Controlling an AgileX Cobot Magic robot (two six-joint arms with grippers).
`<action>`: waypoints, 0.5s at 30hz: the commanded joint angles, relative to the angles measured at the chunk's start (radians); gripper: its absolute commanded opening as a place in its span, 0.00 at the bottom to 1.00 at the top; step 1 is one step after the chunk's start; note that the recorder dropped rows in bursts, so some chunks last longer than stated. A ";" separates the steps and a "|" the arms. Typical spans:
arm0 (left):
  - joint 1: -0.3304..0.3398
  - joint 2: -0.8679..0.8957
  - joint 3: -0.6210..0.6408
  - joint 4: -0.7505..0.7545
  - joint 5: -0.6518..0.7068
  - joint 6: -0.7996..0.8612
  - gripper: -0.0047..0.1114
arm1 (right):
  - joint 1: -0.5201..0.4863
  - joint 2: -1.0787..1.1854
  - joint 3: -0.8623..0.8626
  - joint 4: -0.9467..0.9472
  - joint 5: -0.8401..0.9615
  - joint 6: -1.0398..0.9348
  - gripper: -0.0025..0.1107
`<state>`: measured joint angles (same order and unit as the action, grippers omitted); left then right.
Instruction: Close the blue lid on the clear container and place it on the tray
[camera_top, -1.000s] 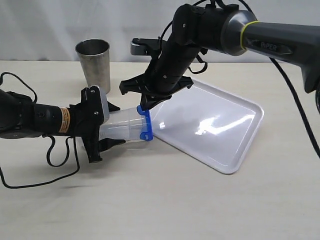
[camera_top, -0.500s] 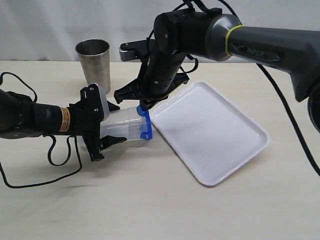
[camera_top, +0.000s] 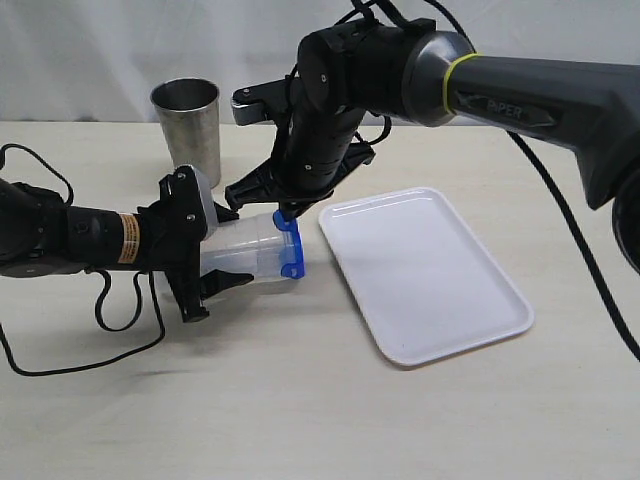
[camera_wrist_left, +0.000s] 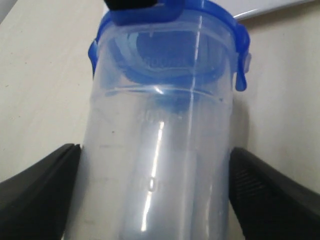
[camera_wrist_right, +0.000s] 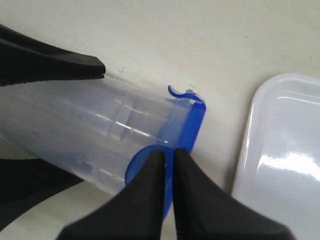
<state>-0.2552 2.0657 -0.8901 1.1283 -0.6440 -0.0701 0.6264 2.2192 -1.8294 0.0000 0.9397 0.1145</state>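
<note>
From where I stand, the clear container (camera_top: 243, 255) lies on its side just above the bench (camera_top: 300, 410), held across its body by the left gripper (camera_top: 232, 250). That gripper's two black fingers (camera_wrist_left: 37, 192) stand wide apart, one on each flank of the container, clamping it. Its mouth points toward the tray (camera_top: 425, 275).

The blue lid (camera_top: 290, 245) sits on that mouth. In the left wrist view it caps the rim, with one flap hanging down the container's side and another sticking out at the opposite edge.

The right gripper (camera_top: 289, 211) reaches down from above onto the upper edge of the lid. Its jaws are drawn almost together, leaving only a thin slit. The tips rest on the lid's topmost flap, but I cannot tell whether any plastic is nipped between them or they merely press on it.

The tray lies flat on the bench beside the lid end of the container, near it but not touching, turned at an angle to the bench edge.

A grey metal tumbler (camera_top: 188, 125) stands upright behind the left gripper, well clear of the container. A black cable (camera_top: 125, 330) loops on the bench beneath the left arm.
</note>
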 joint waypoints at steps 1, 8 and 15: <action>-0.013 -0.001 -0.001 0.037 -0.103 -0.010 0.04 | 0.052 0.073 0.027 -0.050 -0.010 0.031 0.06; -0.013 -0.001 -0.001 0.039 -0.104 -0.013 0.04 | 0.062 0.123 0.027 -0.082 0.014 0.044 0.06; -0.013 -0.001 -0.001 0.039 -0.111 -0.018 0.04 | 0.101 0.131 0.017 -0.243 0.042 0.108 0.06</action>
<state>-0.2536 2.0657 -0.8901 1.1220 -0.6499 -0.0846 0.7082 2.2516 -1.8495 -0.2568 0.9381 0.1932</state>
